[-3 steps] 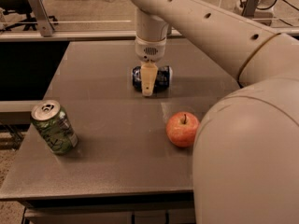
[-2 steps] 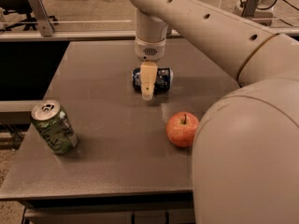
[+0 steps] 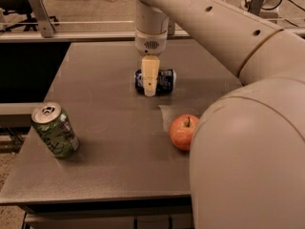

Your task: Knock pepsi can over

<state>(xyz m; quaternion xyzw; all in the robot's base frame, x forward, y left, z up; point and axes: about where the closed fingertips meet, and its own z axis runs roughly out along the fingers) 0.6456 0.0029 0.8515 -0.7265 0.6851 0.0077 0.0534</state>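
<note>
Blue pepsi can (image 3: 165, 80) lay on its side on the grey table (image 3: 109, 171), directly behind the gripper (image 3: 149, 82). The gripper hung tip-down from the arm (image 3: 214, 23) and covered the can's middle. Touching the can or only in front of it: could not tell. Whether the gripper was apart or together: could not tell either.

Change over the last second: almost none. The can was already flat a second ago and sat in the same spot. The gripper held much the same place over it, with at most a slight shift. Reading: the knock looks done, and the sensible remainder is a clean lift away without dragging the can.

Edges and room:
- Beyond the gripper, the far table edge with a rail (image 3: 71, 36) behind it. The can lay well in from that edge.
- Left of the gripper in view, open tabletop out to the side edge.
- Nearer the camera and to the right, an apple (image 3: 183, 131), near the gripper but apart from the can.
- A green can (image 3: 55, 130) stood well away, towards the near left corner.
- Straight up looked the freest way out.

Risk: the can is round and lies crosswise, so a nudge could roll it towards the far edge or back towards the apple.
</note>
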